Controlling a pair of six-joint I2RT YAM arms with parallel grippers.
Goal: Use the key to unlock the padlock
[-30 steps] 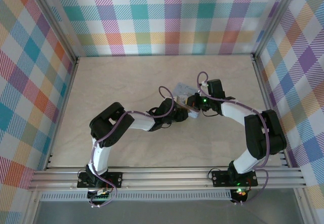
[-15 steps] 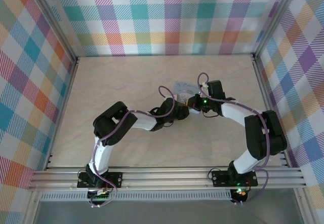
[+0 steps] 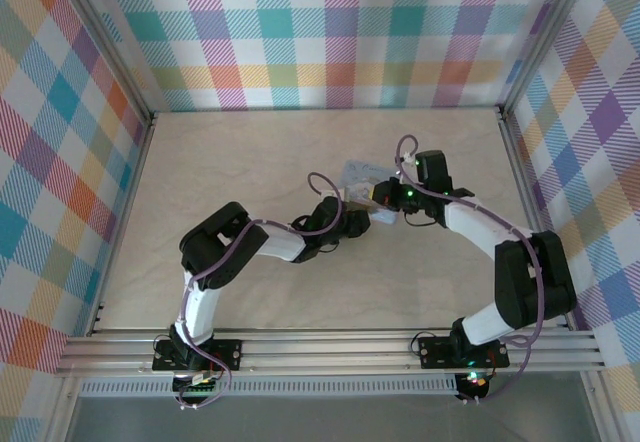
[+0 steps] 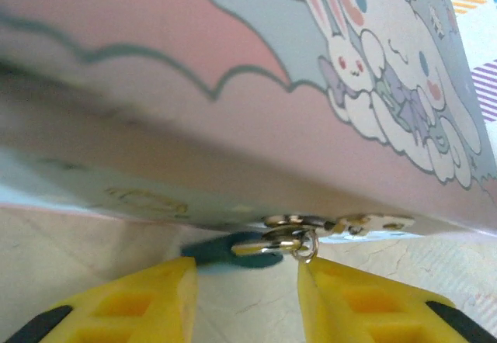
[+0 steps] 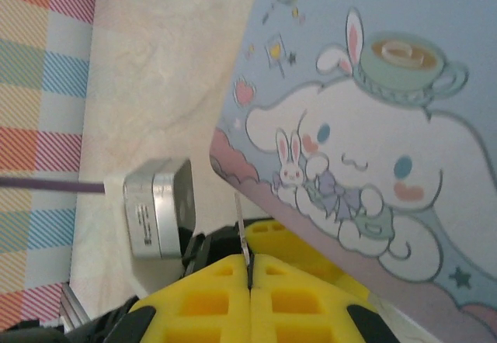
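While R gripper (image 5: 249, 264) pinches key (image 5: 241, 230), L gripper (image 4: 247, 271) jaws apart beside padlock (image 4: 220, 249), at tin (image 4: 233, 87) edge.

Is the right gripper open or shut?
Shut: the right gripper has its fingers pressed together, gripping the key, which sticks out between them.

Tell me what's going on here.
Two robot arms are working at a pale blue tin to unlock its padlock. The right gripper is shut on the key, held beside the tin. The left gripper is open, its fingers either side of the padlock hanging at the tin's clasp.
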